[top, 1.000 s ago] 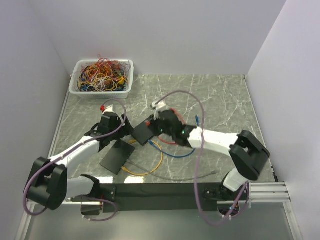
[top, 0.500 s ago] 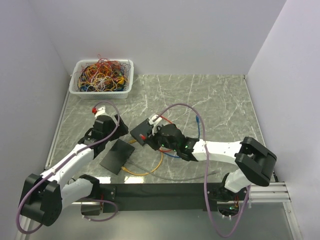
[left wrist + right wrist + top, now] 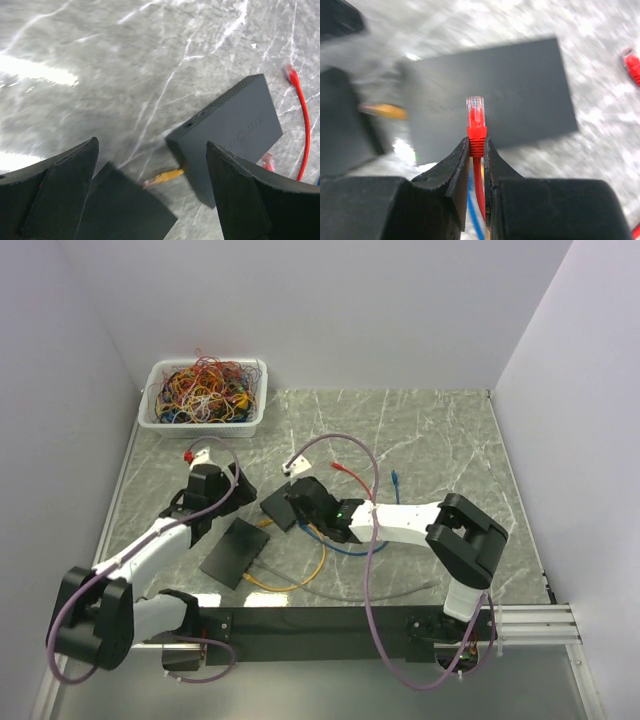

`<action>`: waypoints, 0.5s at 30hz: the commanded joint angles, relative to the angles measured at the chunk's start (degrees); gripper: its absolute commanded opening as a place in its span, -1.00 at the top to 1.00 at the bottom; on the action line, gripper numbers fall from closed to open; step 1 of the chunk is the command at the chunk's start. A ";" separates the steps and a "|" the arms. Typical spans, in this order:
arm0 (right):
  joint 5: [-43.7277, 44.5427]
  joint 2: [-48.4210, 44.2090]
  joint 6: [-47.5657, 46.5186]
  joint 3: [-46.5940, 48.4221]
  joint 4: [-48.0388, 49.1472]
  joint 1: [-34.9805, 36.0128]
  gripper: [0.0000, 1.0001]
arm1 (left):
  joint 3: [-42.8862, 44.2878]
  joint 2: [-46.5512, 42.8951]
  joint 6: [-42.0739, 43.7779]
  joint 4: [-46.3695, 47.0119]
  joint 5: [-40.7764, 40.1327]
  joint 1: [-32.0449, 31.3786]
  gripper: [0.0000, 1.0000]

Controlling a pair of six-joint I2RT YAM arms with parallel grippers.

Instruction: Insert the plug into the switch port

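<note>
Right gripper: clamping the red plug, holding it close to the switch.
Left gripper: hanging wide apart, gripping nothing.
Progress: plug gripped; aligning and inserting are remaining.

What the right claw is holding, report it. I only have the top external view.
Observer: The right claw pinches a red plug, clear tip pointing at the black switch.
Operator: Now give me the left claw.
Observer: The left claw hangs open above the table, gripping nothing.
Operator: Tell me which ports are taken.
Observer: A yellow plug meets the switch's side face; I cannot tell whether it is seated.
</note>
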 commanded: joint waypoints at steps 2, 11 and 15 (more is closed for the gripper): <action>9.50 -0.36 4.95 2.94 -10.31 0.01 1.00 | 5.97 5.46 1.01 7.78 4.99 0.43 -0.89; 9.06 -1.95 8.12 -1.02 -13.67 -0.25 1.00 | 15.46 21.89 2.24 12.27 12.02 0.25 -0.83; 8.01 0.07 8.82 -0.14 -14.72 -0.60 1.00 | 19.24 27.43 2.85 12.89 14.39 0.25 -0.82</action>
